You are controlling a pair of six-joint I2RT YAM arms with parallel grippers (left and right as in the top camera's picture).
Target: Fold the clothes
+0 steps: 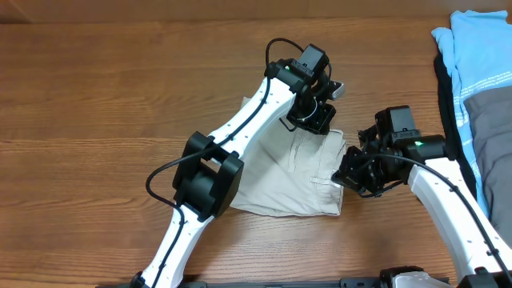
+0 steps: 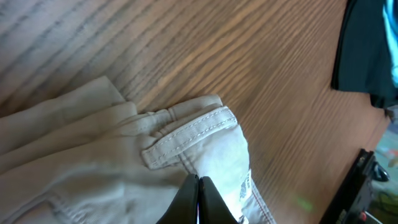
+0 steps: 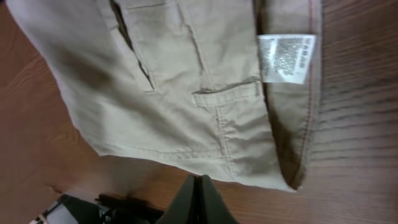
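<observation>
The clothes are one pair of beige shorts (image 1: 288, 180), lying folded into a rough rectangle in the middle of the table. My left gripper (image 1: 318, 126) is over their far right corner. In the left wrist view it (image 2: 199, 183) is shut, its tips just above the waistband (image 2: 193, 134), with no fabric showing between them. My right gripper (image 1: 350, 178) is at the shorts' right edge. The right wrist view shows it (image 3: 198, 180) shut over bare wood, just off the hem of the shorts (image 3: 186, 93). A white label (image 3: 285, 57) lies face up near a red-stitched edge.
A pile of other garments sits at the table's right edge: light blue (image 1: 472, 48), grey (image 1: 492, 120) and black (image 1: 444, 88). The dark one (image 2: 367, 50) shows at the top right of the left wrist view. Brown wooden table (image 1: 96, 120) stretches to the left.
</observation>
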